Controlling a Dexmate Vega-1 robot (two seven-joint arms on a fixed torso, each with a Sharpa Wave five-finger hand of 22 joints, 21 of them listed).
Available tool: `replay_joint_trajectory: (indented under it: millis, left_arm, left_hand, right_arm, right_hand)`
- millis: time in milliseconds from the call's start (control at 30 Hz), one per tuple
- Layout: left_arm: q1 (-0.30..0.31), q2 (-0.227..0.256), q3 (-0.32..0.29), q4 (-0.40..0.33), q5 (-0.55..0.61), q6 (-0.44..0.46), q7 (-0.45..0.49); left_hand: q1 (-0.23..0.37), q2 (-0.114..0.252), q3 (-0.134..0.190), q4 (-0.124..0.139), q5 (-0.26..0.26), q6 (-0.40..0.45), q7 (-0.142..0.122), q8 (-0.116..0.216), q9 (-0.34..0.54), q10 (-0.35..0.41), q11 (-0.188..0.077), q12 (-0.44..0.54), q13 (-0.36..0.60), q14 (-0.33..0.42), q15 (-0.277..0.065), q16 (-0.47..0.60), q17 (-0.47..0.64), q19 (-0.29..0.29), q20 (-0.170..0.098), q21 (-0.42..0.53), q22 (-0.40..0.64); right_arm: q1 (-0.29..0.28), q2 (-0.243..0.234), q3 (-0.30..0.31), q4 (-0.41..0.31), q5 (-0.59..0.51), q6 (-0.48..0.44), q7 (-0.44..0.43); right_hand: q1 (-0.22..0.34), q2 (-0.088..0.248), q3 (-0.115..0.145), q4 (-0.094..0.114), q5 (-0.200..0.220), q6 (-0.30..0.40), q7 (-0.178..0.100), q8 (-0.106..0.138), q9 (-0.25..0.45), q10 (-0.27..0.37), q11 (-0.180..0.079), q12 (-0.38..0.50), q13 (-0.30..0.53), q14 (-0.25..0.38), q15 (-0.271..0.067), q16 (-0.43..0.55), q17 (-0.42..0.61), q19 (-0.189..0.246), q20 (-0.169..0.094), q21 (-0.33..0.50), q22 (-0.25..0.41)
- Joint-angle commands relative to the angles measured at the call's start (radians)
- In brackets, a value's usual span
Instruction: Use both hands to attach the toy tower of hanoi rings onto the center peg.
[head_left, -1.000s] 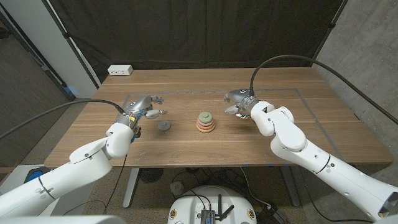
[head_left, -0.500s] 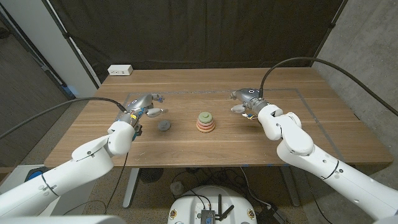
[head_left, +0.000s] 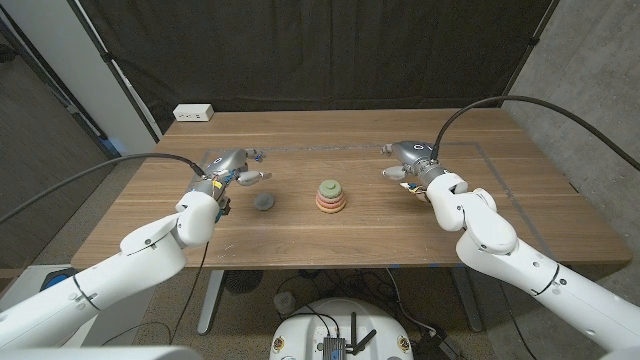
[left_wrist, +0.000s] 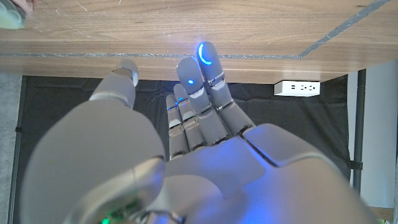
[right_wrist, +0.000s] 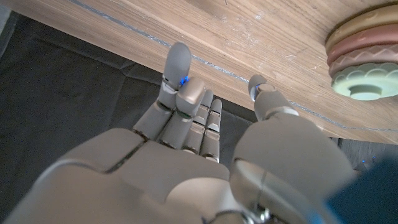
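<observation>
Both the left hand (head_left: 228, 168) and right hand (head_left: 408, 160) hang empty with fingers loosely spread, flanking the ring stack (head_left: 331, 196) at the table (head_left: 300, 240) centre, while one grey ring (head_left: 264, 202) waits near the left hand, likely next to be lifted.

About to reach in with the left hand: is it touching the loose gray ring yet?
Apart. In the head view the left hand sits behind the gray ring, with bare table between them.
</observation>
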Motion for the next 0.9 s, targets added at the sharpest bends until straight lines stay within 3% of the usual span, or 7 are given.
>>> replay_joint_trajectory:
  millis: [33, 667, 900]
  left_arm:
    - [-0.062, -0.031, 0.052, 0.032, 0.01, -0.014, -0.017]
    - [-0.09, -0.023, 0.074, 0.004, 0.04, 0.04, -0.037]
    - [-0.094, -0.008, 0.081, -0.012, 0.047, 0.057, -0.059]
  left_hand:
    - [0.004, -0.003, 0.006, 0.0, 0.007, -0.006, 0.003, -0.002, 0.002, 0.0, -0.001, 0.0, 0.003, -0.007, -0.075, 0.004, 0.003, -0.007, -0.135, 0.008, 0.004]
    - [0.001, -0.003, 0.006, 0.002, 0.007, -0.01, 0.003, -0.001, 0.002, -0.006, -0.001, 0.001, 0.004, -0.01, -0.074, 0.006, 0.005, -0.009, -0.135, 0.009, 0.004]
    - [0.0, -0.004, 0.006, 0.002, 0.007, -0.013, 0.003, -0.001, 0.001, -0.009, -0.001, 0.0, 0.003, -0.01, -0.074, 0.008, 0.007, -0.009, -0.135, 0.009, 0.004]
  right_arm:
    - [-0.052, -0.042, 0.041, 0.006, 0.093, -0.025, -0.128]
    - [-0.082, -0.089, 0.055, 0.031, 0.174, -0.037, -0.278]
    - [-0.089, -0.106, 0.048, 0.022, 0.18, -0.055, -0.294]
  right_hand:
    - [0.013, -0.001, 0.011, -0.002, 0.004, 0.009, -0.002, 0.009, 0.002, 0.012, -0.002, 0.004, 0.004, 0.003, -0.044, 0.002, 0.001, 0.008, -0.083, 0.007, 0.002]
    - [0.026, 0.0, 0.015, -0.003, 0.003, 0.01, -0.005, 0.007, 0.001, 0.016, -0.004, 0.003, 0.012, 0.001, -0.043, 0.004, -0.001, 0.008, -0.083, 0.007, 0.001]
    - [0.029, -0.001, 0.015, -0.002, 0.002, 0.011, -0.006, 0.007, 0.001, 0.014, -0.003, 0.002, 0.015, 0.001, -0.043, 0.006, 0.001, 0.005, -0.083, 0.004, -0.002]
